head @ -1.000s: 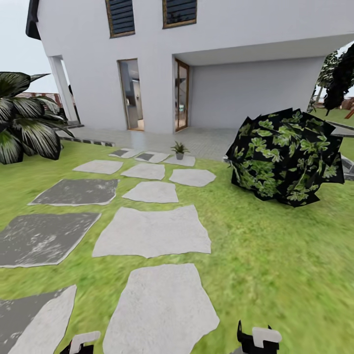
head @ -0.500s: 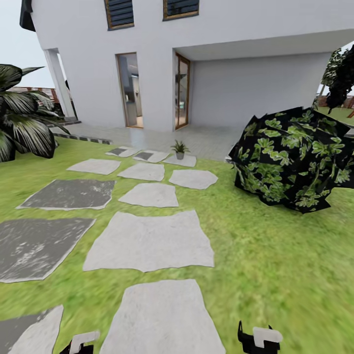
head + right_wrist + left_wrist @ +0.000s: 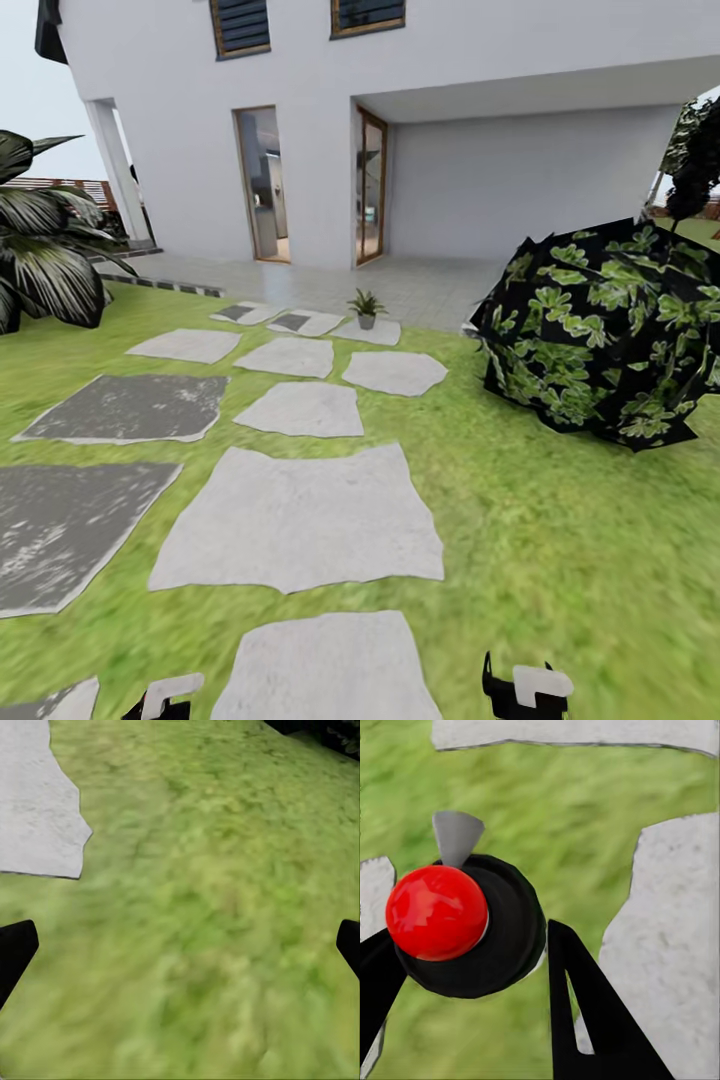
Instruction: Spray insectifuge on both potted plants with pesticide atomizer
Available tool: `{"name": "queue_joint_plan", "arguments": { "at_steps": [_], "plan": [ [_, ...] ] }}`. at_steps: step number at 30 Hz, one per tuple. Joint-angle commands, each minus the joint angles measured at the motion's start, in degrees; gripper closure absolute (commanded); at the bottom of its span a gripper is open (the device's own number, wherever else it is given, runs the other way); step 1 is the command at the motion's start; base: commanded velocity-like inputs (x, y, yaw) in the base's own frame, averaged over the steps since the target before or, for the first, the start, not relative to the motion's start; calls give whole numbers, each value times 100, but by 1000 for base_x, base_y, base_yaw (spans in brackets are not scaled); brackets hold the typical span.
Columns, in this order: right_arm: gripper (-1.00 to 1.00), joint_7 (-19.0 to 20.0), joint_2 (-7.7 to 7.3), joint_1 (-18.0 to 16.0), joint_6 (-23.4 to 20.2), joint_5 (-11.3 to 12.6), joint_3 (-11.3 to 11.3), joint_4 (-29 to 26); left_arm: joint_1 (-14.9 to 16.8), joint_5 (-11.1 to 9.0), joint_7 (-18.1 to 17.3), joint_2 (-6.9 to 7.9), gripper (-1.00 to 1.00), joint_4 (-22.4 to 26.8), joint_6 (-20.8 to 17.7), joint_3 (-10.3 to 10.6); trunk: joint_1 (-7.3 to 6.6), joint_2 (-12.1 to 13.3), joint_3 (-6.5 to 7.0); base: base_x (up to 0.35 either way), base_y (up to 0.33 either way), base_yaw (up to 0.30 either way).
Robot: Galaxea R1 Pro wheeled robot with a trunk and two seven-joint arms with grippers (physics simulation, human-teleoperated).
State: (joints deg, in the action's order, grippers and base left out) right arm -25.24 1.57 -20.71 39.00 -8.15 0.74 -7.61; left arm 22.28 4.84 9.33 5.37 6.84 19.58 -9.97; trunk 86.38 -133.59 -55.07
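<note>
I am in the garden, on a green lawn (image 3: 560, 560) crossed by flat grey stepping stones (image 3: 300, 515). The pesticide atomizer and a potted plant are in view. My left gripper (image 3: 469, 934) is closed around the pesticide atomizer; between its black fingers (image 3: 585, 1012) I see a red knob (image 3: 435, 913) on a black disc, with grass and stone beneath. My right gripper (image 3: 187, 934) is open wide over bare grass, nothing between its fingertips. Both wrists show at the lower edge of the head view, the left (image 3: 170, 692) and the right (image 3: 527, 688).
A big round dark-leaved bush (image 3: 610, 335) stands to the right. A large striped-leaf plant (image 3: 45, 250) is at the far left. A small thin-leaved pot plant (image 3: 366, 306) sits on a far stone before the white house (image 3: 450, 120) and its paved terrace.
The whole view has shifted: the camera has moved forward along the stone path, so stones and bush look nearer. Both grippers hold the same pose.
</note>
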Motion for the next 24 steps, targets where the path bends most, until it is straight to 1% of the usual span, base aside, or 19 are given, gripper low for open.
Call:
{"name": "queue_joint_plan", "arguments": {
  "at_steps": [1,24],
  "plan": [
    [-100,-60,1,-4,-6,-55,5,5,4,52,16,-1,100,-6,19,-31,2,-2,-5,337,0,0],
    [-100,-60,1,-4,-7,-55,5,5,4,52,17,-1,100,-7,19,-31,2,-2,-5,337,0,0]
  ]
}}
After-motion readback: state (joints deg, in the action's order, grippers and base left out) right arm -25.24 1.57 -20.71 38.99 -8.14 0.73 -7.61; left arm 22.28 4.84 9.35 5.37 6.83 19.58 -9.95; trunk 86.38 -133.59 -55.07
